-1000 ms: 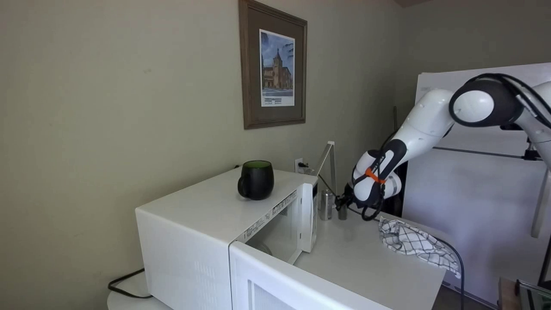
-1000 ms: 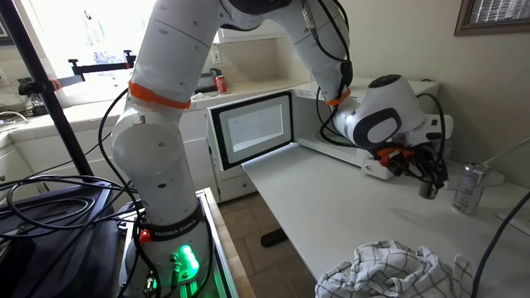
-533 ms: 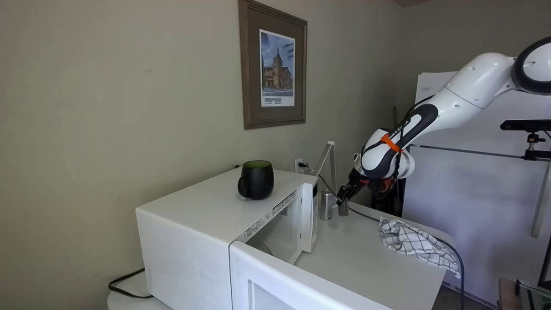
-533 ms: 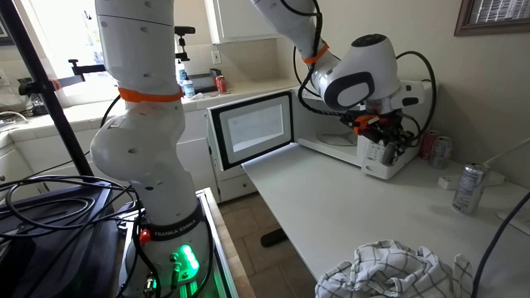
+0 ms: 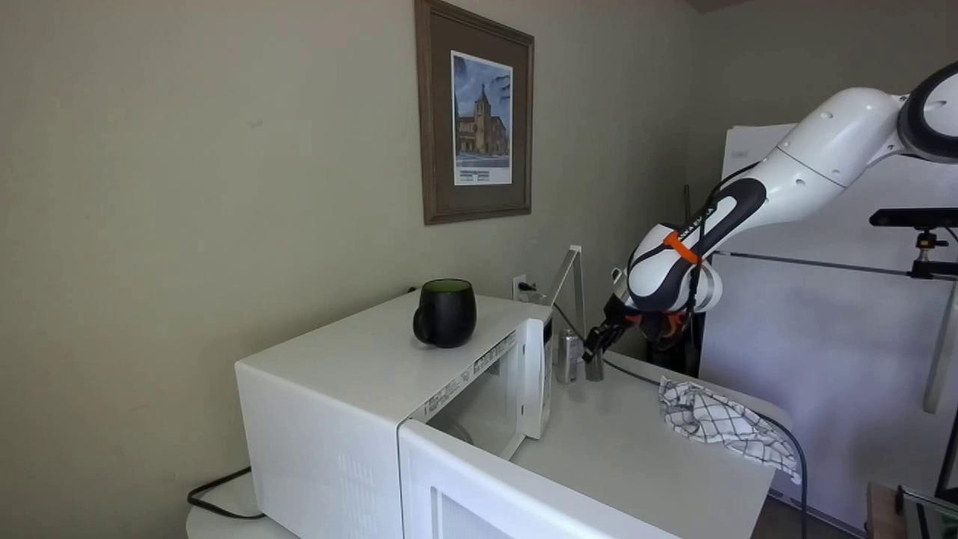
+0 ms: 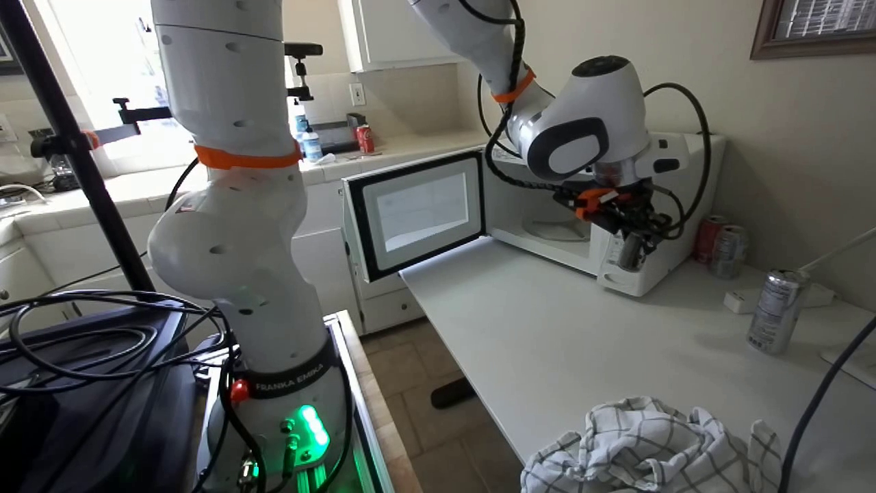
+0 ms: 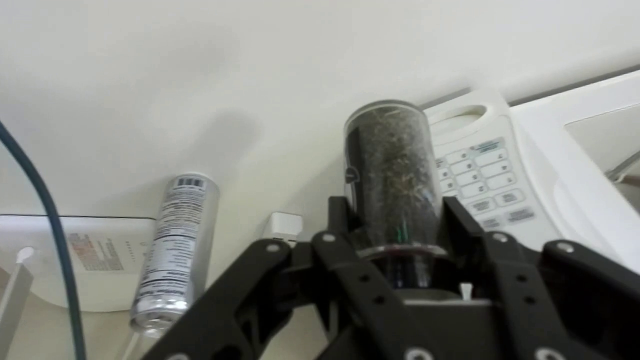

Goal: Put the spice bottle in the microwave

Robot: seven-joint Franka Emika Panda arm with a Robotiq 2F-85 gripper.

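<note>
Clasping the herb-filled spice bottle point(image 7: 392, 167) in the Robotiq gripper point(image 7: 398, 212), parted only bottle-wide, right of frame centre, near the microwave point(image 7: 505, 167).

Wrist view: microwave point(image 7: 575, 170) cut off at right edge.

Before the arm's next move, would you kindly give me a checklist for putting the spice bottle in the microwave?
1. Grip on the spice bottle: ok, the hand is closed on it.
2. Bottle lifted: ok, it hangs above the table.
3. Door of the microwave open: ok, in both exterior views.
4. Bottle lined up with the opening: not ok, it hangs by the keypad.
5. Whole turntable free: cannot tell, part is hidden.
6. Tall can apart from the bottle: ok, a gap shows.
</note>
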